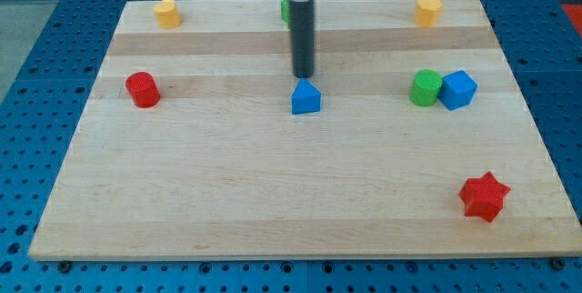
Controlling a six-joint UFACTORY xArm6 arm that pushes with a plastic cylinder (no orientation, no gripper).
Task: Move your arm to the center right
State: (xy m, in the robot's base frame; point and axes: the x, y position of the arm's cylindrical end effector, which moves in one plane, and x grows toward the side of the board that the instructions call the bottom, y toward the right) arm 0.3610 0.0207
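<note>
My tip [302, 76] is at the end of the dark rod, near the middle of the wooden board [273, 193], just above a blue triangular block [306, 98] and almost touching its top. A green cylinder [425, 88] and a blue cube [457, 90] sit side by side, touching, at the view's centre right, well to the right of my tip. A red cylinder [143, 89] is at the left. A red star block [484, 197] lies at the lower right.
A yellow block [166, 12] sits at the top left and another yellow block [427, 10] at the top right. A green block [285, 9] at the top centre is mostly hidden behind the rod. The board rests on a blue perforated table [45, 102].
</note>
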